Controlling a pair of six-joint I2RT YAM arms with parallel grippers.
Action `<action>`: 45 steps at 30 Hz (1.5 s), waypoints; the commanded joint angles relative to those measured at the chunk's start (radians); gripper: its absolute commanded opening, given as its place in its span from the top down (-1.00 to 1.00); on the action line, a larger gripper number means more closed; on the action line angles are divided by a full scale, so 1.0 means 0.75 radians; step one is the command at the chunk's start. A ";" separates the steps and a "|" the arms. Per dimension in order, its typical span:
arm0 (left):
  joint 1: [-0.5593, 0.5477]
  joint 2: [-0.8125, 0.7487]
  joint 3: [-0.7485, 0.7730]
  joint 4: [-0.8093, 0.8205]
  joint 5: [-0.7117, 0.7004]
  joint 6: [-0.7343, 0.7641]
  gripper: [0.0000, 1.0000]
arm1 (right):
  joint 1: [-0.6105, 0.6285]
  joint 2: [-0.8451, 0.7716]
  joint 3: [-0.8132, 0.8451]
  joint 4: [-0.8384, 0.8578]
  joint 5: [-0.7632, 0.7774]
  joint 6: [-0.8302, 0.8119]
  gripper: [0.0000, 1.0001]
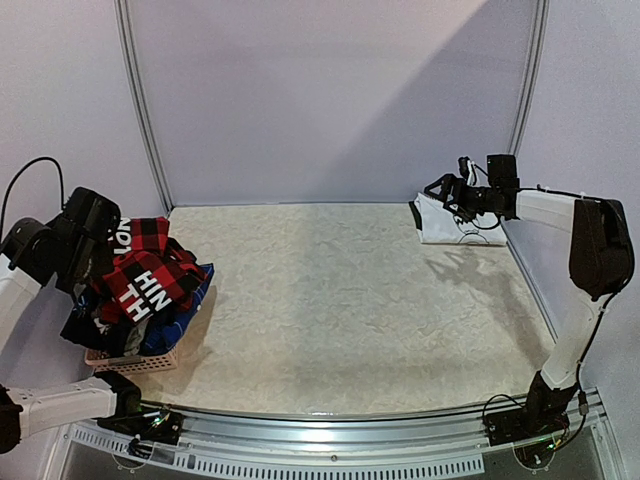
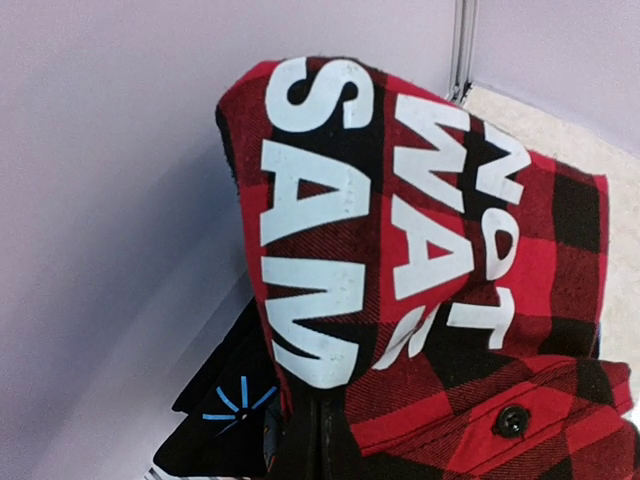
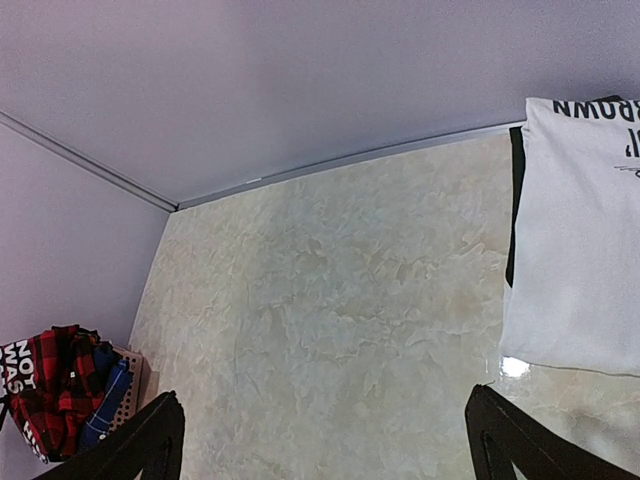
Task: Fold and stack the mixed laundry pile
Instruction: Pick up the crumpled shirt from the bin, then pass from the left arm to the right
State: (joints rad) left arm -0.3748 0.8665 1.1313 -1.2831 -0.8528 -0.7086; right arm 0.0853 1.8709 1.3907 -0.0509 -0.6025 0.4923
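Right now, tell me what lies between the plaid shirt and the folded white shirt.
Bare table alone separates plaid shirt from white shirt, per the top view.

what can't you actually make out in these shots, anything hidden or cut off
- Left jaws: left wrist view, covered by the red plaid shirt; what they pinch is unseen.
- Laundry pile: top view, lower garments buried under that shirt.
- Basket: top view, only its front rim shows below the laundry.
- White T-shirt print: right wrist view, cut off by the right edge.
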 commanded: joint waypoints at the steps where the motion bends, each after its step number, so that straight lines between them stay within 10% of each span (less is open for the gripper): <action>1: 0.021 0.001 0.038 0.050 -0.016 0.027 1.00 | 0.009 0.011 0.011 0.015 -0.013 -0.004 -0.97; 30: -0.033 0.341 0.912 0.819 0.935 0.474 1.00 | 0.032 0.001 0.014 0.048 -0.088 0.018 -0.98; 45: -0.435 0.727 1.026 0.878 0.816 0.465 1.00 | 0.209 -0.530 -0.307 -0.049 -0.010 -0.051 -0.98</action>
State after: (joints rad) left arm -0.6758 1.3987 1.9278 -0.6861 -0.1841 -0.3302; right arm 0.1795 1.6062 1.2171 -0.0345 -0.6296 0.5125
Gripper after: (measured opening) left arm 0.007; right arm 0.988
